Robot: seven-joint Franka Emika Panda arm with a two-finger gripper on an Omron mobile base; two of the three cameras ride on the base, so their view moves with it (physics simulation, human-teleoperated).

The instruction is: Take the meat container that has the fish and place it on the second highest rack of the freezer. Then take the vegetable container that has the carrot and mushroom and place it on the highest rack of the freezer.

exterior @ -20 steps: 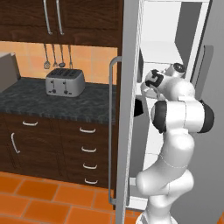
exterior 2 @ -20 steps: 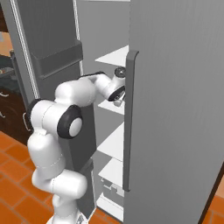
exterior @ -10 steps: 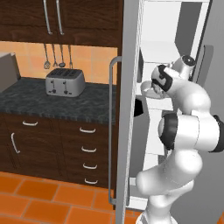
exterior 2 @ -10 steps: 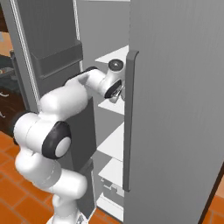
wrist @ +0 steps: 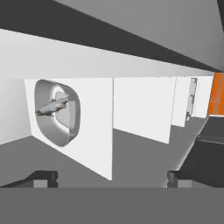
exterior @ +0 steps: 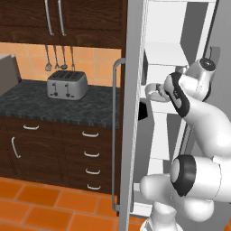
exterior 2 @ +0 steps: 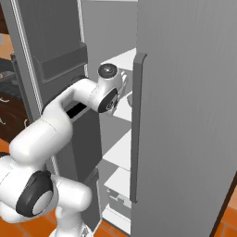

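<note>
The two-finger end effector [wrist: 111, 177] stands fully spread, its 2 dark fingertips [wrist: 43, 177] wide apart with nothing between them. In the hand view, which is rolled on its side, the small pale grey fish [wrist: 52, 106] lies in a rounded grey container [wrist: 70, 131] that sits on a flat white shelf [wrist: 94, 127] inside the tall silver-grey freezer [exterior 2: 185, 115], well apart from the fingertips. Which rack this is cannot be told. From the left base view, the white arm reaches into the freezer's white interior, with a silver toaster [exterior: 66, 84] on the dark speckled bench [exterior: 27, 104] nearby.
</note>
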